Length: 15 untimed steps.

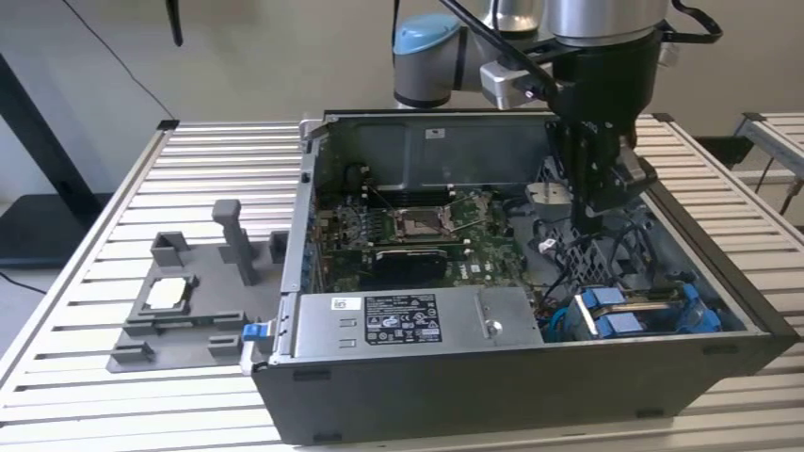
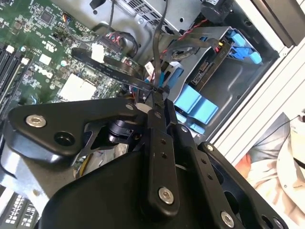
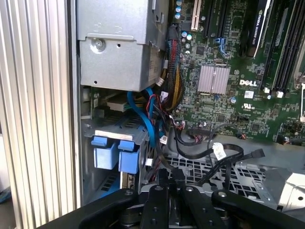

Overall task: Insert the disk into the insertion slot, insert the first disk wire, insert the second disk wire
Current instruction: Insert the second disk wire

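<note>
The disk sits in the drive cage at the case's front corner, on the exterior view's right, its blue carrier tabs (image 1: 626,313) facing up; they also show in both wrist views (image 3: 116,153) (image 2: 195,102). My gripper (image 1: 586,224) hangs over the case floor just behind that cage. Its fingers are closed together (image 2: 157,94) (image 3: 169,177), pinching a thin black wire (image 2: 160,45) that runs off toward the cage. Another black wire with a white tag (image 3: 218,151) lies loose on the perforated floor, its plug end (image 3: 258,153) free.
The green motherboard (image 1: 415,235) fills the case's middle and the silver power supply (image 1: 402,320) lies along the front. A bundle of coloured cables (image 3: 174,86) runs beside it. A grey fixture (image 1: 188,301) stands on the slatted table (image 1: 75,282) at the exterior view's left.
</note>
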Available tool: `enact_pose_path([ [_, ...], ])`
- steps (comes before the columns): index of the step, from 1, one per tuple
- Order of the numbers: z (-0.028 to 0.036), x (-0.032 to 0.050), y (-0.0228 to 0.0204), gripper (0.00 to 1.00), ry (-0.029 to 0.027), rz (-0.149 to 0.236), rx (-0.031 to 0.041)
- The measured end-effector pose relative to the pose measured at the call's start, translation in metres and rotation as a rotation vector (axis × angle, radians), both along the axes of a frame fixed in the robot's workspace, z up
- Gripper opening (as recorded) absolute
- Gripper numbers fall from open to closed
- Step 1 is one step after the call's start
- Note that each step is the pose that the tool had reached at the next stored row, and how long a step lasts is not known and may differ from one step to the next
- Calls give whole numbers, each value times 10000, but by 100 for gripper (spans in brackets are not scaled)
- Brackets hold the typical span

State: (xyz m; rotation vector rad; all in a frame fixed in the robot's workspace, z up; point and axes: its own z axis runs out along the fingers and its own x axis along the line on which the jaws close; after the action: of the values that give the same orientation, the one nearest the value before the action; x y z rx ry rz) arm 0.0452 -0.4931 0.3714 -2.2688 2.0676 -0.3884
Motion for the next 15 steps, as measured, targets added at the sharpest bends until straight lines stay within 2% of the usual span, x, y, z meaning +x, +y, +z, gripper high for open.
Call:
enact_pose_path([
  [7, 0, 4, -6, 16, 13, 2, -1],
  [8, -1, 10, -11, 16, 44, 2, -1],
  [12, -3, 51, -40, 16, 264, 1, 1],
  [15, -4, 81, -78, 16, 417, 1, 0],
])
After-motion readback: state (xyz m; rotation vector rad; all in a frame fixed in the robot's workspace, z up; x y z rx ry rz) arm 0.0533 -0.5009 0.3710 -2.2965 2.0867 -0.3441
